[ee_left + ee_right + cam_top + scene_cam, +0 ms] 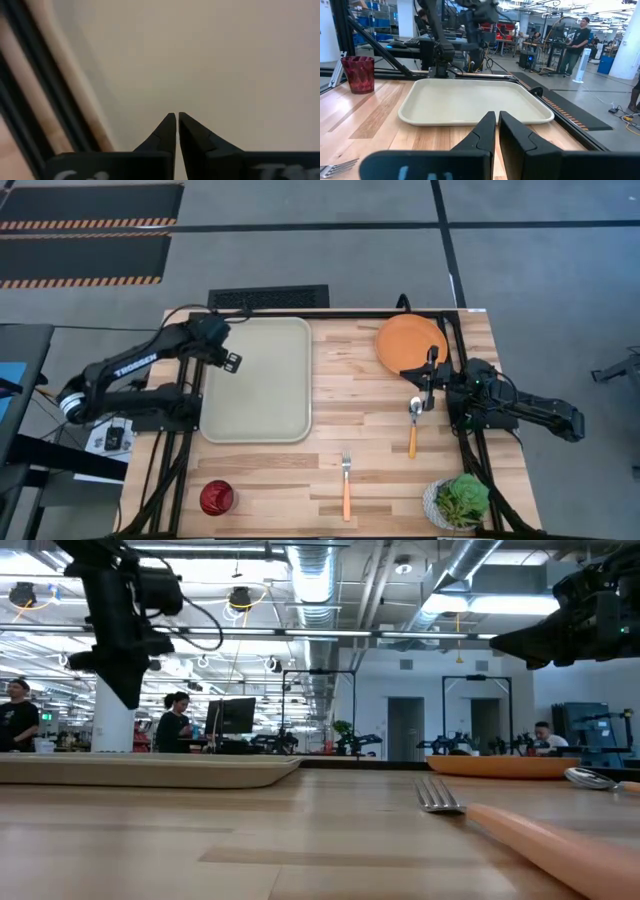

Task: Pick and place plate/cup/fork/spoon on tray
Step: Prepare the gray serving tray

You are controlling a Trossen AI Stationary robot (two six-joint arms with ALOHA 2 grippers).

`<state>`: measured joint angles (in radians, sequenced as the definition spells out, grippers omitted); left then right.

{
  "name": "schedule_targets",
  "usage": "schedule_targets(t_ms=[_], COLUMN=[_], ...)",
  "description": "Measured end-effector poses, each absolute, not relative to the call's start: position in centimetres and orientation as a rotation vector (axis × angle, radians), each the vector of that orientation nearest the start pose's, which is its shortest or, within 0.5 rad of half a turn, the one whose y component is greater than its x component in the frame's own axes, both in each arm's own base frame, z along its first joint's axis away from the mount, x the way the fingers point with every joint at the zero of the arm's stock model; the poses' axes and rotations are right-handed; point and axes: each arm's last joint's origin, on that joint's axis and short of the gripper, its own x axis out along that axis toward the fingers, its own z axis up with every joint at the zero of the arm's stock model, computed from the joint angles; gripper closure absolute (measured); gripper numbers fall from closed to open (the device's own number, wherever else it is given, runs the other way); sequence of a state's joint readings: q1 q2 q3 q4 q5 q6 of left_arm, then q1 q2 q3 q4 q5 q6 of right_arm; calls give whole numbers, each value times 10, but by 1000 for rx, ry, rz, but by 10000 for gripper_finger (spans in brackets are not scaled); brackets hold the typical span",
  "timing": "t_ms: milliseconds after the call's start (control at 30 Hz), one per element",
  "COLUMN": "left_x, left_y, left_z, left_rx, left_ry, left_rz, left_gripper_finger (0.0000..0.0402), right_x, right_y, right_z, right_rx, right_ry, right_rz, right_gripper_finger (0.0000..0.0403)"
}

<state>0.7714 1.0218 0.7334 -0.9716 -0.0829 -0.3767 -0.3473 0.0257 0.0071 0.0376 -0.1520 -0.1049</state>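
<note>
Closed, both pairs of jaws: the left gripper (177, 120) is seen hanging over the far-left part of the tray (258, 380) with its fingertips pressed together on nothing, and the right gripper (431, 370) is likewise shut and empty, poised between the plate (410, 340) and the spoon (415, 420).

Nothing has been loaded yet, so the tray lies bare at the left of the table (370, 470). The plate is set at the far right, well apart from the tray. The cup (216, 497) stands at the near-left corner, just beyond the tray's near end. The fork (346, 485) lies near the middle front, tines toward the far side. The spoon rests just beside the right gripper, bowl toward the plate. A potted plant (460, 500) sits at the near-right corner and is to be left alone.

The plate or spoon is judged the likely first pick, being closest to the right gripper. For the step to be done well, the jaws must be opened before any descent; the plate would best be taken by its rim, the spoon across its orange handle, square to it. A clean lift is needed before the carry over the tray's raised rim.

As for writing, white lettering reading "TROSSEN" can be made out on the left arm (130, 370) in the high view.
</note>
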Motion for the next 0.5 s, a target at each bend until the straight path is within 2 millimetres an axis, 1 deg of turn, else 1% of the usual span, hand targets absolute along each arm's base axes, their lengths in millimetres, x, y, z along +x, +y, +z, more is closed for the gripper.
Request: schedule_targets(t_ms=[100,233,367,500], left_x=[115,117,121,121], left_y=[123,132,138,142], left_z=[215,203,193,184], left_rx=[-799,-833,-834,-795], left_ry=[1152,1229,1290,1363], left_rz=[1003,1018,1050,1144], left_gripper_finger=[370,327,285,253], right_x=[94,94,94,94], right_y=[-29,-29,-29,-29], right_z=[168,168,168,167], right_rx=[-109,-109,-109,-109], right_ry=[-8,-8,-8,-8], right_rz=[-196,-196,-196,-196], right_gripper_finger=[356,356,356,356])
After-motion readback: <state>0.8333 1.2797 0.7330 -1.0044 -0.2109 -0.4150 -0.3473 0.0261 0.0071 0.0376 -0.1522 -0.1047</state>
